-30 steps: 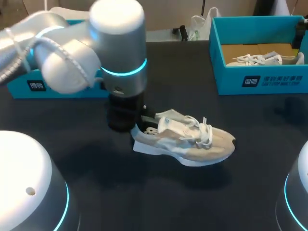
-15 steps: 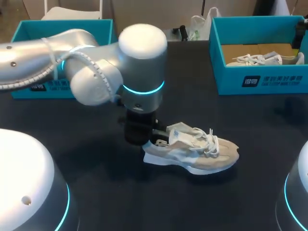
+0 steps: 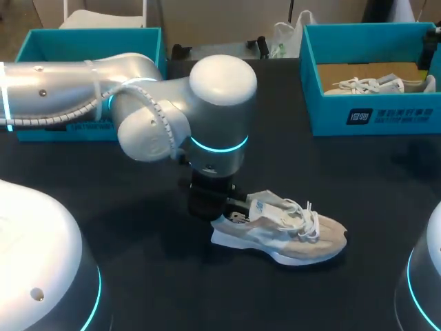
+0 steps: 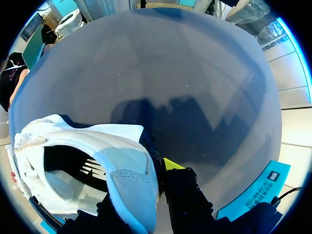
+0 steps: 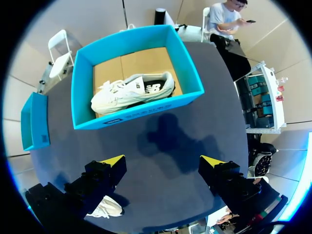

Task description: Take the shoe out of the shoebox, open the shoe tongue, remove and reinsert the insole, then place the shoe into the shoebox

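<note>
- Head view: the shoe point(image 3: 279, 234), beige and white with loose laces, is lying on the dark surface point(image 3: 158, 289) in the lower centre of the frame, with its toe pointing toward the right edge.
- The left arm point(image 3: 138, 103) is coming in from the left edge and bending down over the shoe's heel. The left gripper point(image 3: 231, 207) is meeting the heel just left of frame centre.
- Left wrist view: the left gripper point(image 4: 146, 183) is clamping the shoe point(image 4: 73, 146) at the heel collar, with one dark finger on each side of it. Only one yellow tip is showing.
- The teal shoebox point(image 3: 372, 114) is standing open in the upper right of the head view, well apart from the shoe. It is holding a second shoe point(image 3: 365, 84) on its side.
- A second teal box point(image 3: 41, 48) is sitting in the upper left, behind the left arm.
- Right wrist view: the right gripper point(image 5: 163, 165) is hanging above the surface with its fingers wide apart and nothing between them. The shoebox point(image 5: 136, 114) and the second shoe point(image 5: 131, 90) are lying ahead of it.
</note>
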You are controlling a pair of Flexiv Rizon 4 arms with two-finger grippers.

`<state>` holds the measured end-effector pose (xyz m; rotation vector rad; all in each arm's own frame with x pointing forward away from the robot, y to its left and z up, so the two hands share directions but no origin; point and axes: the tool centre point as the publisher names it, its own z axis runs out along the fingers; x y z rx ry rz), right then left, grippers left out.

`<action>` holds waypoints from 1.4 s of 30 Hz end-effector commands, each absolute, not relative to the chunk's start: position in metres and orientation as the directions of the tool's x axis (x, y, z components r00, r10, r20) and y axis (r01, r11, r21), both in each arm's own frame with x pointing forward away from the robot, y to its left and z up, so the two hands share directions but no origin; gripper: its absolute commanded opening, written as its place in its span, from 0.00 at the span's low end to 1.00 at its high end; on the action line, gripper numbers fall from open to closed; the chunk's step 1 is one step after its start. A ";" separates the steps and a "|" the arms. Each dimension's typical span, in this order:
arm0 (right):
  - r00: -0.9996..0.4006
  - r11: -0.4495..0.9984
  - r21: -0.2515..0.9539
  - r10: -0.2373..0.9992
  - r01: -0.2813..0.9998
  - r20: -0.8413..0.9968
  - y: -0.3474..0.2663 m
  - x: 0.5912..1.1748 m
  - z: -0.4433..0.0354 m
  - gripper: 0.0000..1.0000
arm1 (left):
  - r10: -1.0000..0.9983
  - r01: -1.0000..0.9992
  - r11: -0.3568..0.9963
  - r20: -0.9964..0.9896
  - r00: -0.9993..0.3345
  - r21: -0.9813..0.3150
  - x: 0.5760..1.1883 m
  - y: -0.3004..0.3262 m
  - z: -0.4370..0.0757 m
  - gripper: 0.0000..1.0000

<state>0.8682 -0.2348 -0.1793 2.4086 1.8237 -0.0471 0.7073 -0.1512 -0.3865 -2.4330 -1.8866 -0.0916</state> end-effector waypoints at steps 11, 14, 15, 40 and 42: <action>0.274 -0.267 0.079 0.957 0.960 -0.097 -0.235 0.867 -0.180 1.00 | 0.961 0.964 -0.265 0.083 0.265 -0.010 0.708 -0.162 -0.399 0.37; 0.274 -0.267 0.079 0.957 0.960 -0.097 -0.235 0.867 -0.180 1.00 | 0.961 0.964 -0.265 0.081 0.264 -0.005 0.707 -0.163 -0.398 0.45; 0.274 -0.267 0.079 0.957 0.960 -0.097 -0.235 0.867 -0.180 1.00 | 0.961 0.964 -0.265 0.081 0.264 -0.003 0.707 -0.163 -0.397 0.46; 0.274 -0.267 0.079 0.957 0.960 -0.097 -0.235 0.867 -0.180 1.00 | 0.936 0.975 0.112 -0.308 -0.169 -0.192 0.683 -0.106 -0.296 1.00; 0.274 -0.267 0.079 0.957 0.960 -0.097 -0.235 0.867 -0.180 1.00 | 0.885 0.949 0.166 -0.384 -0.263 -0.267 0.679 -0.091 -0.289 1.00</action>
